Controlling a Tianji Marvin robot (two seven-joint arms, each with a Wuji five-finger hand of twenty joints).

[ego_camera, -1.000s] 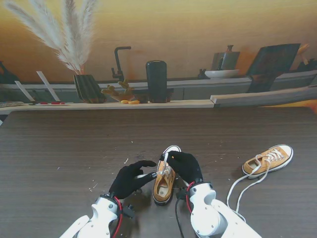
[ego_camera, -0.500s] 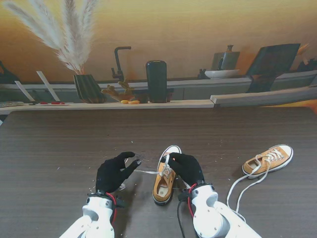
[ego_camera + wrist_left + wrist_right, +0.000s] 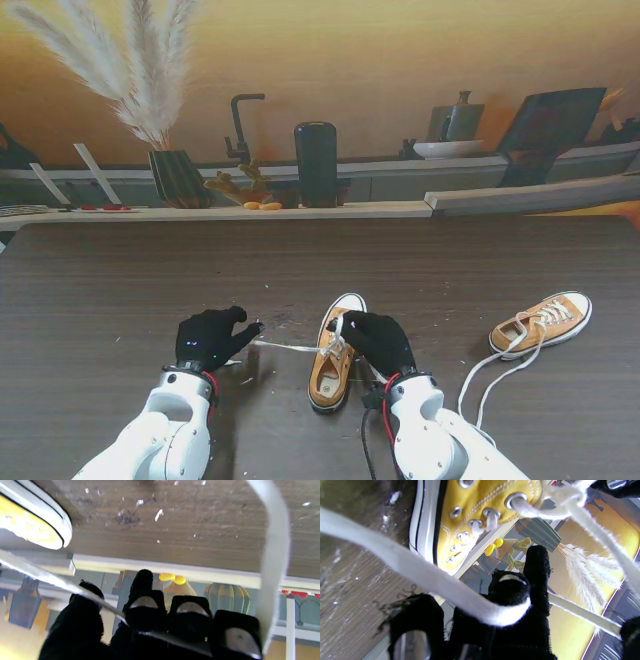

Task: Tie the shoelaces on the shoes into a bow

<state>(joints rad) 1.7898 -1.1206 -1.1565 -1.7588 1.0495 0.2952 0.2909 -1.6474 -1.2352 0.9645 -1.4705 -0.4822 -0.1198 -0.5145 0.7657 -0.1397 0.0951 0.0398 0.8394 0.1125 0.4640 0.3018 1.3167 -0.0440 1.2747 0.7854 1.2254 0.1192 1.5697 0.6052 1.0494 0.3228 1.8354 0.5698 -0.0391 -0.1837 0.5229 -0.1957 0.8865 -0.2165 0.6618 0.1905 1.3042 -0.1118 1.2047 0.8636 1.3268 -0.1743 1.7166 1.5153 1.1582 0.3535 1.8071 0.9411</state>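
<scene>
Left robot hand [image 3: 210, 339] pinched white lace [image 3: 285, 347], drawn taut sideways from near shoe [image 3: 333, 355]. Right robot hand [image 3: 375, 340] sat at shoe's far side, fingers curled over laces at eyelets; lace lay across fingers [image 3: 510, 592] in wrist view. Near shoe lay between both hands on table [image 3: 120, 290]. Judged: first knot already tied; one lace loop held up by right hand, bow not formed. Second shoe [image 3: 542, 322], well beyond right hand, laces trailing loose, untouched. Most of task left.
</scene>
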